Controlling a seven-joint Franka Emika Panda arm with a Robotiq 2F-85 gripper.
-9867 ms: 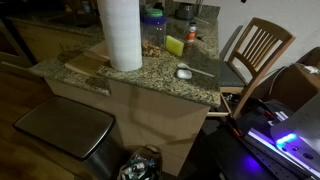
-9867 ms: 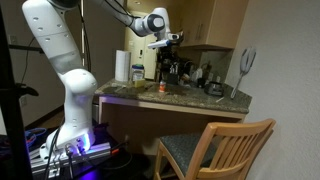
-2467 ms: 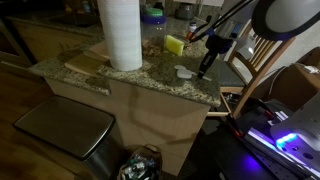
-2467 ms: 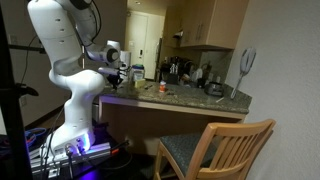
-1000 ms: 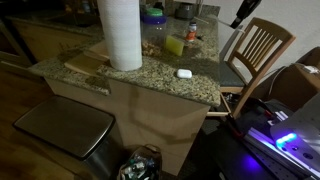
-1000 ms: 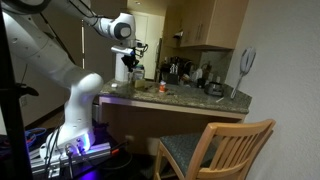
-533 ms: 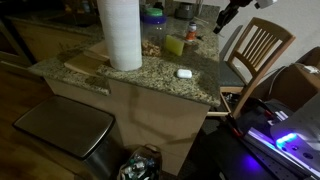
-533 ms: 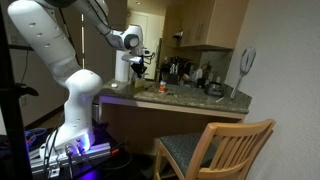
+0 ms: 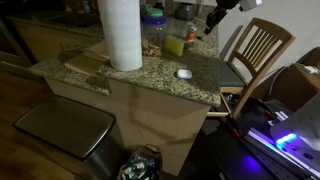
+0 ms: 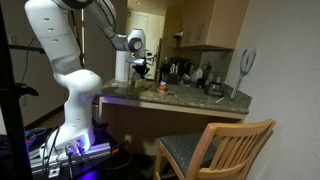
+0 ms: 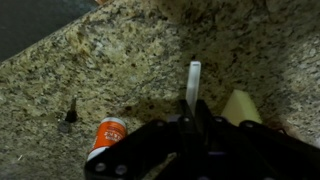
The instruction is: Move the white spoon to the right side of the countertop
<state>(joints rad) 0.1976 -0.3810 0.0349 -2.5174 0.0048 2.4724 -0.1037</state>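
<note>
Wrist view looks down past my gripper onto the speckled countertop. My dark fingers fill the bottom of the picture, packed close in shadow and closed on the white spoon. A pale narrow strip stands just ahead of them; it is the spoon I am pinching. Beside it sits the corner of the yellow sponge, and an orange-labelled can lies on the other side. In an exterior view my gripper hangs a little above the back of the slab, beside the orange-labelled can. I judge that height is meant to keep me off the clutter. The white spoon is held in my gripper. In an exterior view my gripper is raised above the counter. With the spoon in my grip, I judge it is already picked up.
</note>
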